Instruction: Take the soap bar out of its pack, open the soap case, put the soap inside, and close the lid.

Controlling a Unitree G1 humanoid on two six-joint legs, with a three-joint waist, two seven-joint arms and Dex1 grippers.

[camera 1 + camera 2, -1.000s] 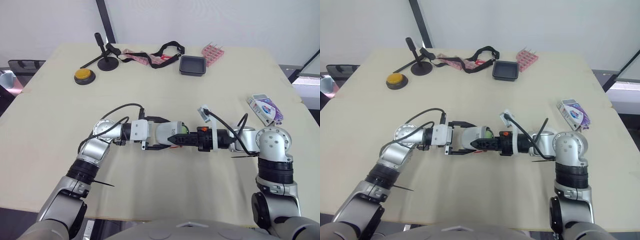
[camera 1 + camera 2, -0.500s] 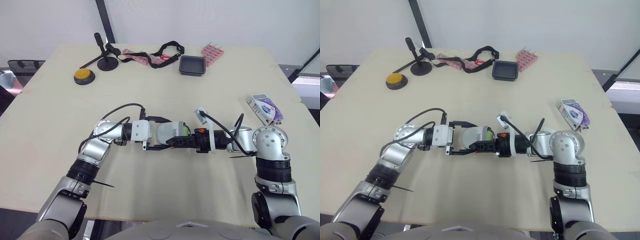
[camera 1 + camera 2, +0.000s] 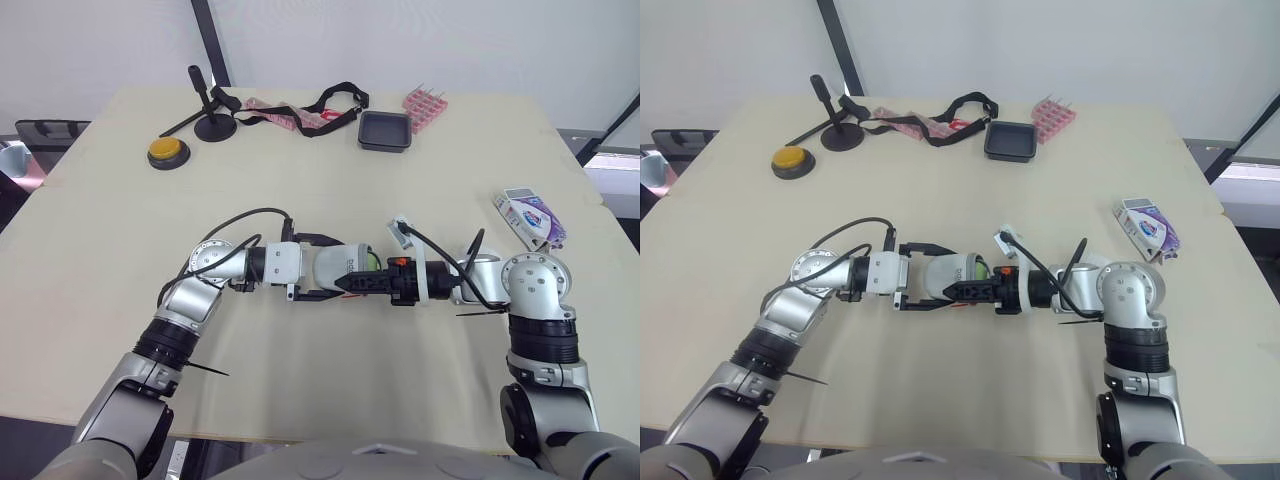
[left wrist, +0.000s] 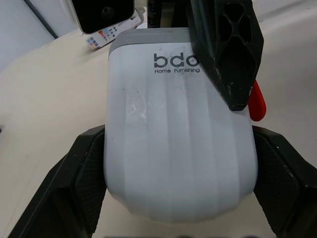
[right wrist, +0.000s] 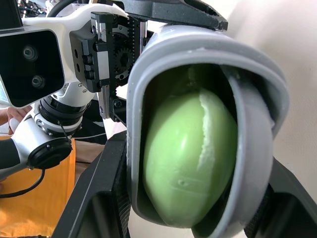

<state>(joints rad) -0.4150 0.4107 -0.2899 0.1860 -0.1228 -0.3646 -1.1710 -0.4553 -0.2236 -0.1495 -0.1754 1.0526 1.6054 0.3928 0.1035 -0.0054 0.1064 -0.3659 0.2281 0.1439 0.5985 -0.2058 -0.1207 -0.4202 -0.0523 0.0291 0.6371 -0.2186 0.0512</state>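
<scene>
Left hand (image 3: 320, 268) and right hand (image 3: 350, 282) are meeting low over the middle of the wide tabletop (image 3: 300, 180), both working on the same thing. The left hand is clamping the soap case (image 4: 173, 139) across its width, one black finger (image 4: 89, 188) pressing on each side of the white shell. The right hand is reaching in from the opposite end. One of its fingers (image 4: 225, 49) is lying over the top of the case and the other is running beneath it, so it appears to be squeezing the case from above and below.

Well off to the right, near the tabletop's edge, the purple-and-white pack (image 3: 530, 215) is lying discarded.

Inside the case, the green soap (image 5: 185, 158) is sitting snugly within the grey rim, and a gap is showing through which the right wrist camera is looking at it.

By my reading, the unpacking, the opening and the loading are finished, and the work is sitting at its last step. The lid is not yet fully seated, so what is remaining is to press the two halves together until the gap is gone, then let go.
</scene>
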